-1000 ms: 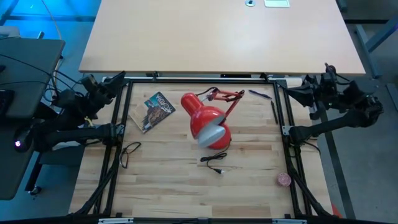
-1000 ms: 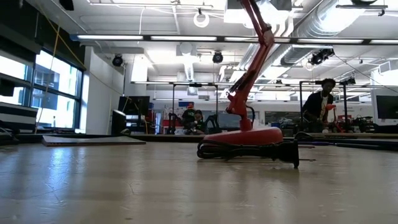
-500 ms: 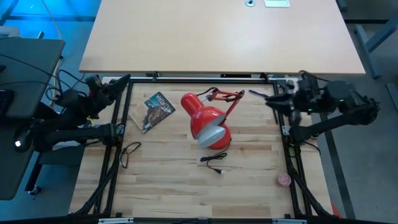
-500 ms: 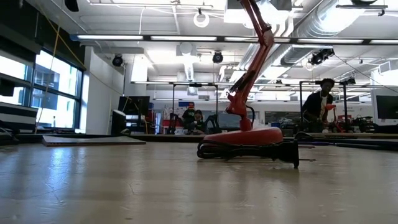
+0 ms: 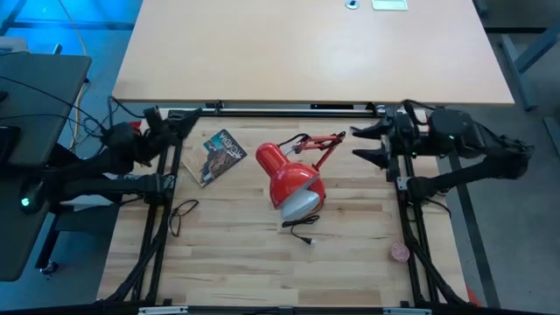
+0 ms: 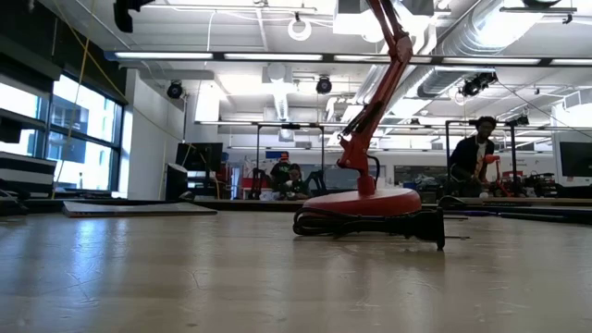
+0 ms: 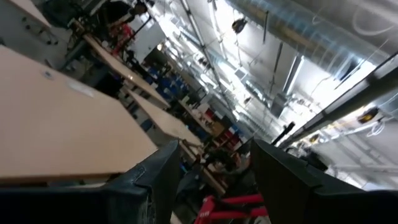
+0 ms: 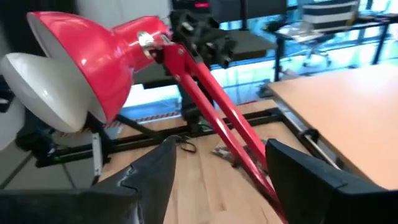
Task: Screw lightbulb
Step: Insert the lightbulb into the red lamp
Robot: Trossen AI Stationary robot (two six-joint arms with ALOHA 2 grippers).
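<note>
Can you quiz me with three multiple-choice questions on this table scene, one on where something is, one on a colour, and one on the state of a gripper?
1. Where does the booklet lie relative to the lamp?
A. On the left arm's side of it
B. On the right arm's side of it
C. Under its shade

2. What colour is the lamp's shade on the outside?
A. Blue
B. Red
C. Green

3. How does the right gripper stand?
A. Shut on the lamp's arm
B. Shut on the lightbulb
C. Open and holding nothing

Answers:
1. A, the high view shows the booklet between the lamp and the left gripper.
2. B, the right wrist view shows a red shade with the white lightbulb at its mouth.
3. C, in the high view its fingers are spread apart beside the lamp's arm, gripping nothing.
</note>
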